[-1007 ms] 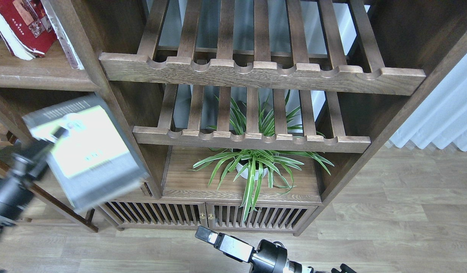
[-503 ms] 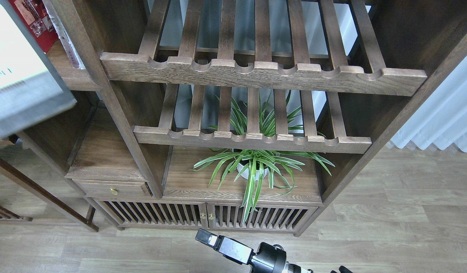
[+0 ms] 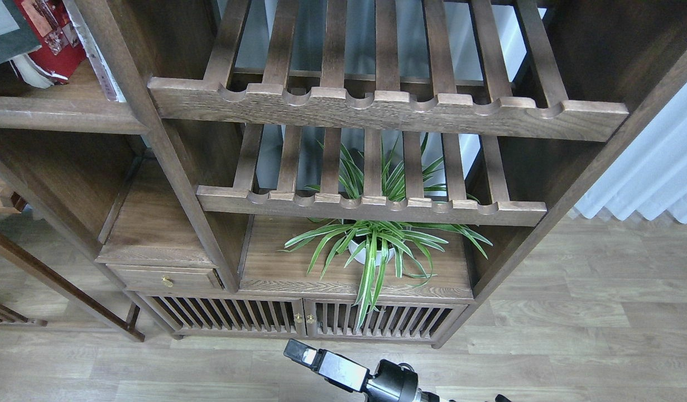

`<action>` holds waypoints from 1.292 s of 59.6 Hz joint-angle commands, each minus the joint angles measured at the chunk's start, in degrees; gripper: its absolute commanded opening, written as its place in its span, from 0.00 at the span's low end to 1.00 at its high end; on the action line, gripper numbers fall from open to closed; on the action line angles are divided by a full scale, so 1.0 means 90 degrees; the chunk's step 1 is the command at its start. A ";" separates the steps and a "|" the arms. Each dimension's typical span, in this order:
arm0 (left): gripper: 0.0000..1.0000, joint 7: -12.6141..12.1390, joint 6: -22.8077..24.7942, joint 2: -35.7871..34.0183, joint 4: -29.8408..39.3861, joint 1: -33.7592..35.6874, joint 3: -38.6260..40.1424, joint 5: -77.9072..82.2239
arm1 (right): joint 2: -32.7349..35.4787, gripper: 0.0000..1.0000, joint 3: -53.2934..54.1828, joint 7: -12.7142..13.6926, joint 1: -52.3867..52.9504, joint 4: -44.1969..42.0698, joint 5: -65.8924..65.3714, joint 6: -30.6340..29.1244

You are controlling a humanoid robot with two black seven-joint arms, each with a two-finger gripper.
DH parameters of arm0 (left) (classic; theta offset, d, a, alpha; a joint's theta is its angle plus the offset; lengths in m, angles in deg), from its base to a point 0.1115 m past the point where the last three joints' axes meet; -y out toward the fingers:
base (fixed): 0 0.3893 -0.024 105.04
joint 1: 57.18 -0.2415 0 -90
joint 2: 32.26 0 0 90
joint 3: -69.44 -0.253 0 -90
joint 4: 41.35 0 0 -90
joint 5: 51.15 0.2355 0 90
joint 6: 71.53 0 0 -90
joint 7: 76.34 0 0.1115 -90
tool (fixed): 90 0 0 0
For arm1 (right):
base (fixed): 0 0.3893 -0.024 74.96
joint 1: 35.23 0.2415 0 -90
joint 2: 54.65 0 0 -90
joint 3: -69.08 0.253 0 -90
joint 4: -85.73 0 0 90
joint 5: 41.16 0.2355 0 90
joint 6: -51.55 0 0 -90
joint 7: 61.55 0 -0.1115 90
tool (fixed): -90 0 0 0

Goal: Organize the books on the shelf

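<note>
The shelf (image 3: 58, 114) is the solid dark-brown board at the upper left. On it a red book with photos (image 3: 50, 33) stands leaning, its white page edges (image 3: 29, 78) showing below. A pale lavender-white book (image 3: 93, 56) leans against the bookcase upright. Only a corner of the thick black-edged book (image 3: 11, 30) shows at the top left edge, in front of the red book; what holds it is out of view. My left gripper is out of view. My right gripper (image 3: 296, 353) is low at the bottom centre over the floor, far from the books; its fingers cannot be told apart.
Two slatted racks with notched front rails (image 3: 376, 111) (image 3: 371, 204) fill the middle bay. A potted spider plant (image 3: 371, 245) stands on the board below them. A small drawer (image 3: 164, 277) and slatted cabinet doors (image 3: 298, 318) are lower down. A white curtain (image 3: 656, 167) hangs at the right.
The thick black-edged book moved up and left, from the mid-left to the top left corner by the shelf. My left arm left the view. My right arm barely moved.
</note>
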 commanded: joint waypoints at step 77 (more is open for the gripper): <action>0.11 -0.0477 -0.0001 0.1466 -0.2275 0.3362 -0.2202 0.1986 | -0.0019 0.92 0.0027 -0.0067 0.0009 0.0001 0.0020 -0.0001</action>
